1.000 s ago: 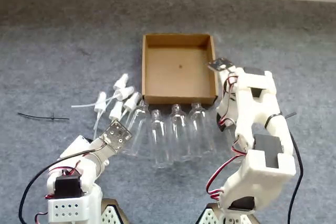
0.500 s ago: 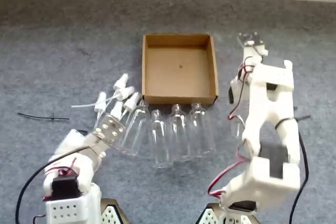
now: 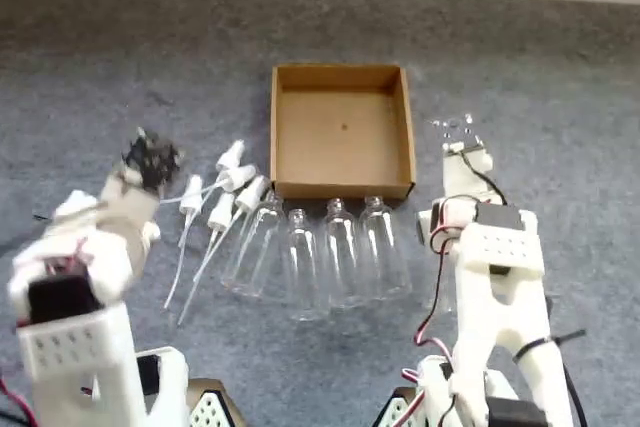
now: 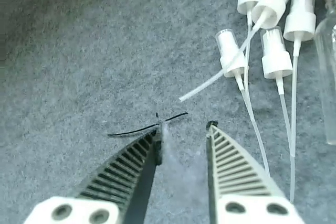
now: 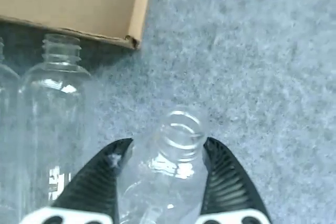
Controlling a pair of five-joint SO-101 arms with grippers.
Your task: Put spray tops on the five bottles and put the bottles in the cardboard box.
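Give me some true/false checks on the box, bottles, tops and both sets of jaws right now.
1. The box is empty. True.
2. Four bottles lie on the carpet beside the box. True.
3. Those bottles have spray tops fitted. False: their necks are bare, and the spray tops lie loose on the carpet.
4. The right jaws sit either side of a fifth bottle. True.
5. The left jaws hold a spray top. False: they are open with nothing between them, near a black tie.
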